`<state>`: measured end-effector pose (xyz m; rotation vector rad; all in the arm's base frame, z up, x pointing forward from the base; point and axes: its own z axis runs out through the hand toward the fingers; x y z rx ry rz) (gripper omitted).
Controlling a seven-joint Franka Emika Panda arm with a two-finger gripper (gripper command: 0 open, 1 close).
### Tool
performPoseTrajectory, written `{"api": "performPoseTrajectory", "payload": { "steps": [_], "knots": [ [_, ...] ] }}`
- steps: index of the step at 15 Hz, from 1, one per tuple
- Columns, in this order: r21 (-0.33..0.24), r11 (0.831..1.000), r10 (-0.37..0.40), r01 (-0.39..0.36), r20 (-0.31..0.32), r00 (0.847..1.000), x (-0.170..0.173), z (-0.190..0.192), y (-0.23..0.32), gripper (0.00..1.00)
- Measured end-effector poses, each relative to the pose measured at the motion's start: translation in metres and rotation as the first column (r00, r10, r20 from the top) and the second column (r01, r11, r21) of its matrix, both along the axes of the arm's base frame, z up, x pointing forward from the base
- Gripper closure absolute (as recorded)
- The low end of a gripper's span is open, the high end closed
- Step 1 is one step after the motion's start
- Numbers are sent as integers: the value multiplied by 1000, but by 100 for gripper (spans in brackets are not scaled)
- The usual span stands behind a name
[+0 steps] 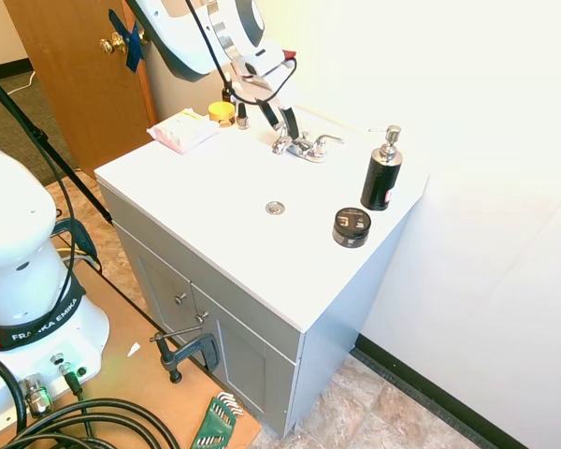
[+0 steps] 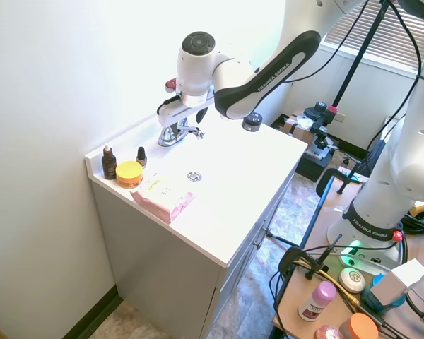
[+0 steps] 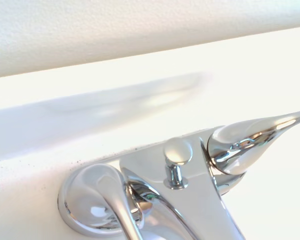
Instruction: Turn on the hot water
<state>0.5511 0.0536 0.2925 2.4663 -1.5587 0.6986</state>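
We note the hot water handle (image 1: 283,142), a small shiny chrome lever, on the left side of the low two-handle faucet at the back of the white vanity top. In the wrist view the hot water handle (image 3: 115,197) sits on a round domed base, its blade running out of the frame. No water shows.

Counted on vanity: 1 chrome faucet (image 1: 299,145) w/ 2 lever handles (image 3: 250,142), 1 drain (image 1: 275,208), 1 black pump bottle (image 1: 381,173), 1 black jar (image 1: 352,227), 2 dropper bottles (image 2: 109,162), 1 yellow jar (image 2: 129,174), 1 pink packet (image 2: 162,196).
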Motion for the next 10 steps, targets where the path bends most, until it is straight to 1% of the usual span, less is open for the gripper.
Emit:
{"api": "performPoseTrajectory", "payload": {
  "steps": [2, 3, 4, 5, 8, 10],
  "knots": [
    [-5, 1000, 6, -6, 2, 1000, 0, 0, 0, 0],
    [4, 1000, -1, 1, -1, 1000, 0, 1, 0, 0],
    [23, 1000, -8, 9, -12, 1000, -2, 2, -2, 0],
    [49, 999, -7, 9, -37, 999, -8, 5, -4, 0],
    [131, 991, 40, -27, -104, 994, -44, 29, -15, 0],
    [170, 985, 59, -36, -134, 989, -71, 47, -21, 0]
  ]
}}
